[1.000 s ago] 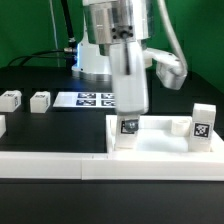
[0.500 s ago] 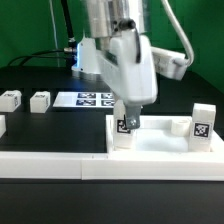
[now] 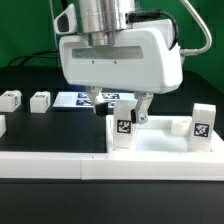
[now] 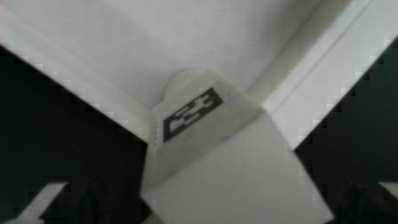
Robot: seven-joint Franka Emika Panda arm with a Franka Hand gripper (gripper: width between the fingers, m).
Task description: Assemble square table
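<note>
A: Exterior view first. Our gripper point(image 3: 122, 108) hangs over the tabletop point(image 3: 160, 146) with its jaws wide, one finger on each side of the leg point(image 3: 125, 130) at the corner on the exterior view's left. We hold nothing.

B: Agreed. That leg stands upright with its tag facing the camera. A second leg point(image 3: 203, 122) stands at the corner on the exterior view's right. A spare leg point(image 3: 40, 100) and the end leg point(image 3: 9, 99) lie well apart from the tabletop, near the marker board point(image 3: 82, 99).

A: Wrist view. The leg fills the middle and its tag point(image 4: 191, 113) is sharp. The grey shapes flanking it look like our fingertips point(image 4: 43, 202), clear of the leg.

B: We can't tell from either view whether it's fully seated.

A: Our read is that we either back off or re-grip to twist. Either way we keep the fingers centred and travel straight along the leg's axis. Any sideways drift could tip it.

B: If we re-grip, we close squarely on the flat sides and turn slowly. We also watch that the tabletop doesn't creep from the rail point(image 3: 50, 165) just beside it.
</note>
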